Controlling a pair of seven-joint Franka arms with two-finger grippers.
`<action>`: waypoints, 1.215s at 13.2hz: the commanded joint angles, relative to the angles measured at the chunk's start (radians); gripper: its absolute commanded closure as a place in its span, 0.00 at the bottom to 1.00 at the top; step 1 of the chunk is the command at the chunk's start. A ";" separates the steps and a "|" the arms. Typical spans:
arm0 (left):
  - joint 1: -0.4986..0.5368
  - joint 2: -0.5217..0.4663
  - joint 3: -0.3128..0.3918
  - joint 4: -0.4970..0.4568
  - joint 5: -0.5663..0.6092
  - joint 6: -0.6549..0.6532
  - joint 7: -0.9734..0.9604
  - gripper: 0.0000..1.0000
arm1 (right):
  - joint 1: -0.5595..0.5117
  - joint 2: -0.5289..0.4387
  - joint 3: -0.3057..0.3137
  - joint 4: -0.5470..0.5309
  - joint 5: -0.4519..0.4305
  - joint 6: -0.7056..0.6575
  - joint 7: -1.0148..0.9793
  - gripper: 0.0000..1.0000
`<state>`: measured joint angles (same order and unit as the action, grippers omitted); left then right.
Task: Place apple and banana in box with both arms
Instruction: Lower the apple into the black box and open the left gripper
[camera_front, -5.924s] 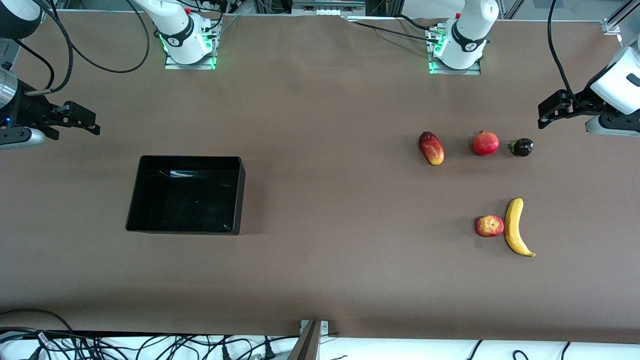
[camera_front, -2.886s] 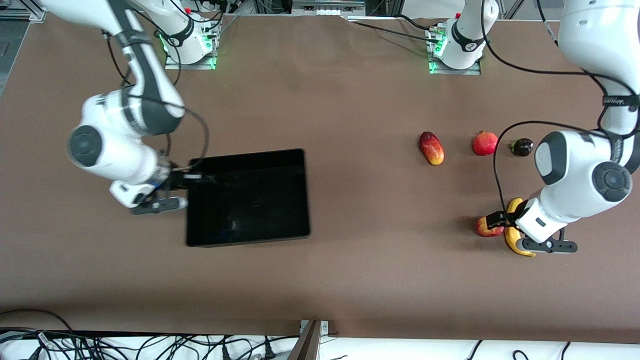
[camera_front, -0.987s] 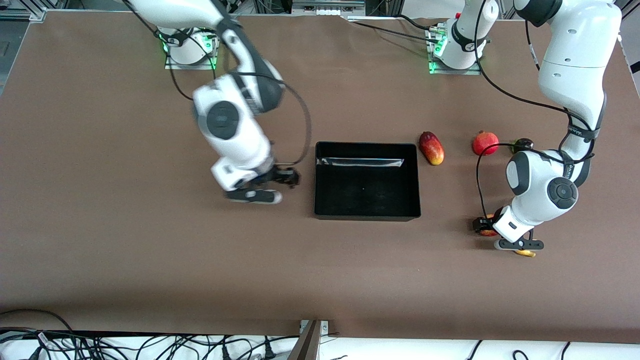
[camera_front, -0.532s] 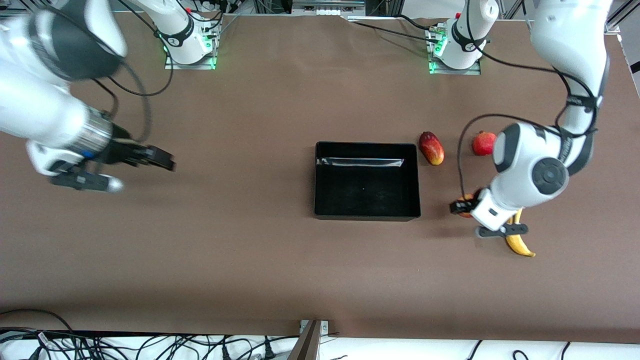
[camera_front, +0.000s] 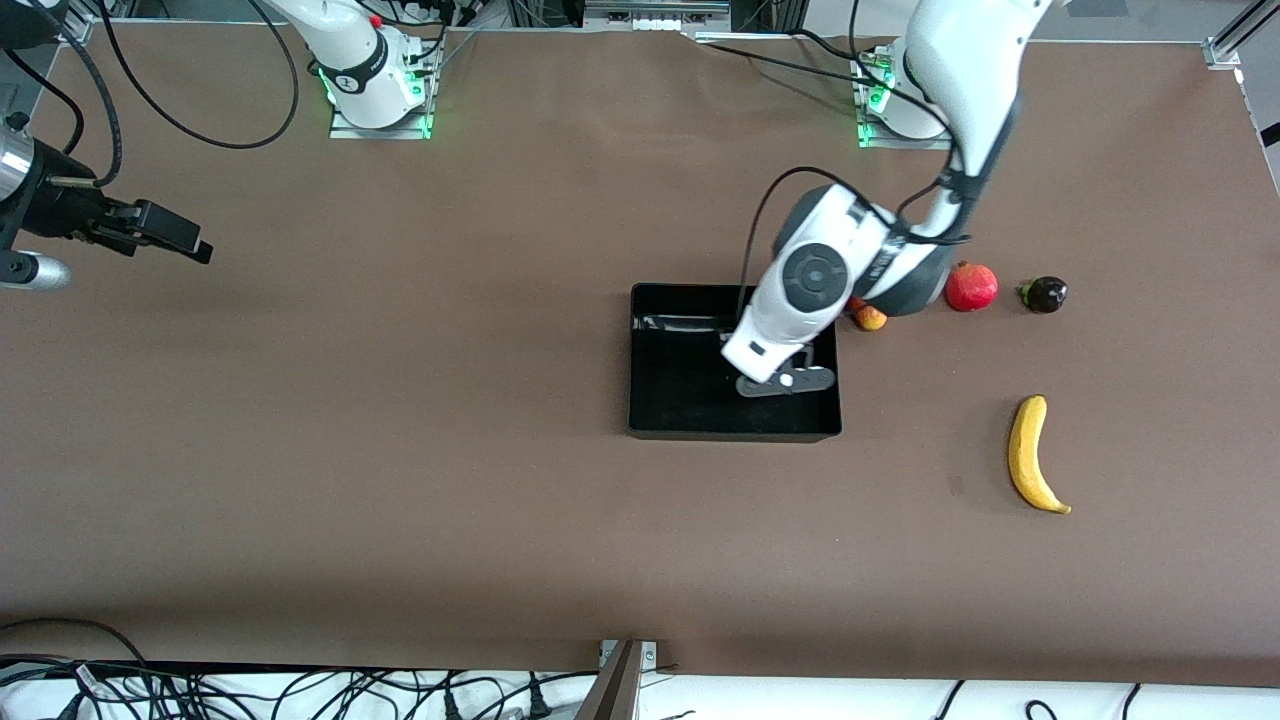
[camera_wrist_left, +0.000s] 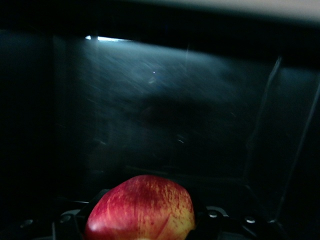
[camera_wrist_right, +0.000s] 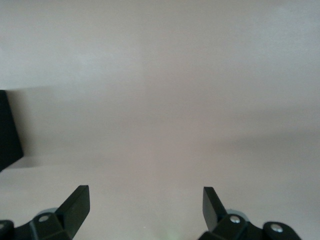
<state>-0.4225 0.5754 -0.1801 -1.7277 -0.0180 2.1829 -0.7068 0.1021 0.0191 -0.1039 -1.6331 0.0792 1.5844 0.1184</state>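
Note:
The black box (camera_front: 735, 425) stands mid-table. My left gripper (camera_front: 748, 352) is over the box's inside, low, and is shut on the apple (camera_wrist_left: 142, 207), red with yellow patches. In the left wrist view the gripper (camera_wrist_left: 145, 212) holds the apple above the box's glossy floor (camera_wrist_left: 165, 110). In the front view the arm's wrist hides the apple. The yellow banana (camera_front: 1035, 455) lies alone on the table toward the left arm's end, nearer to the front camera than the box. My right gripper (camera_front: 185, 238) waits open and empty at the right arm's end of the table; the right wrist view shows its gripper (camera_wrist_right: 145, 200) over bare table.
A red-yellow mango-like fruit (camera_front: 871, 318) lies right beside the box's corner, partly hidden by the left arm. A red pomegranate (camera_front: 972, 287) and a small dark fruit (camera_front: 1043, 293) lie in a row with it toward the left arm's end.
My left gripper has carried the apple from beside the banana to over the box. My right gripper has drawn back toward its end of the table.

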 joint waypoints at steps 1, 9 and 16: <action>-0.071 0.067 -0.004 0.008 -0.010 0.082 -0.080 1.00 | -0.027 -0.025 0.039 -0.025 -0.035 0.012 -0.014 0.00; -0.114 0.192 -0.038 0.008 0.072 0.209 -0.152 0.01 | -0.016 0.027 0.038 0.019 -0.036 0.025 -0.013 0.00; 0.114 -0.001 -0.051 0.216 0.058 -0.374 -0.099 0.00 | -0.018 0.028 0.036 0.024 -0.036 0.025 -0.011 0.00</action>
<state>-0.4203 0.6458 -0.2129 -1.5692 0.0296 1.9599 -0.8943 0.0944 0.0393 -0.0783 -1.6319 0.0566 1.6177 0.1182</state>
